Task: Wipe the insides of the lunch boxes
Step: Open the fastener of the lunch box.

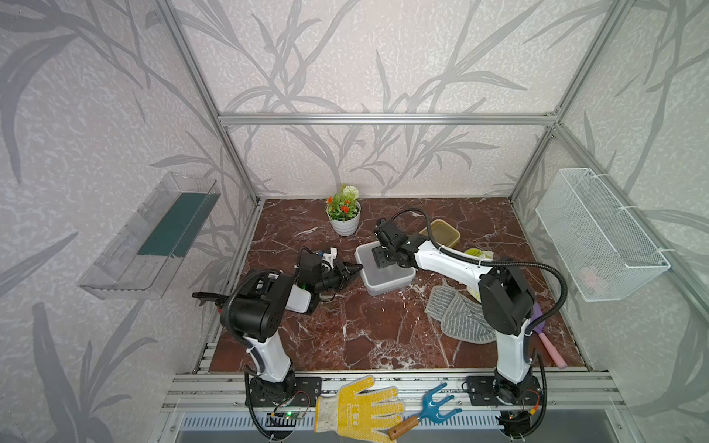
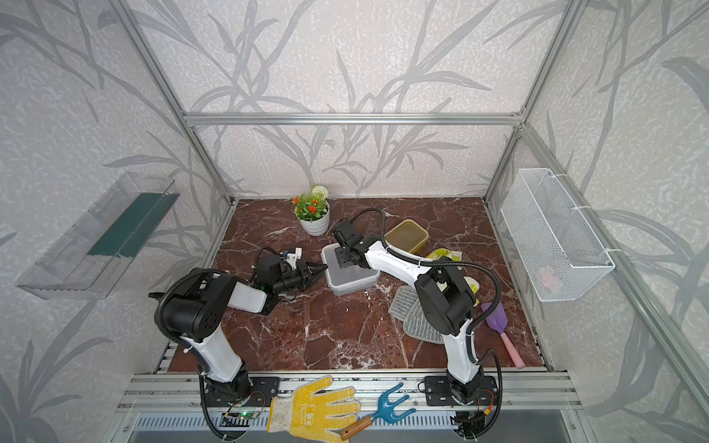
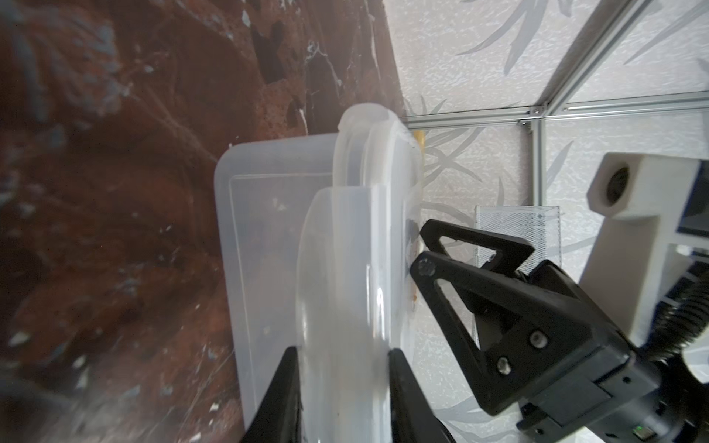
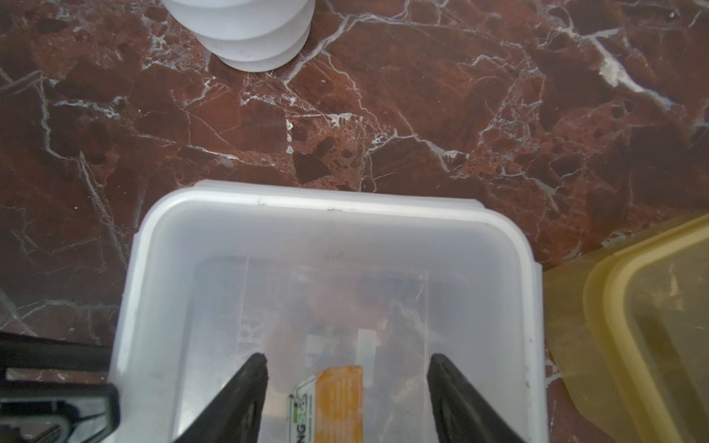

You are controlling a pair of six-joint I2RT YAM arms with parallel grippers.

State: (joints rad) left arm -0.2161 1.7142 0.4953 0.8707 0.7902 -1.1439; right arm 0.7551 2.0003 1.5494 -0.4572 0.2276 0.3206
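Marble tabletop, clear lunch box, orange label unreadable

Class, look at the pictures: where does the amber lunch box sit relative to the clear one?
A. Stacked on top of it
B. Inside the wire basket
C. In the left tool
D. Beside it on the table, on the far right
D: in both top views the amber lunch box rests on the marble table, beyond and right of the clear lunch box.

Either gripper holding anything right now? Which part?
Left gripper clamps the clear lunch box by its side rim; right gripper is open above it, holding nothing.
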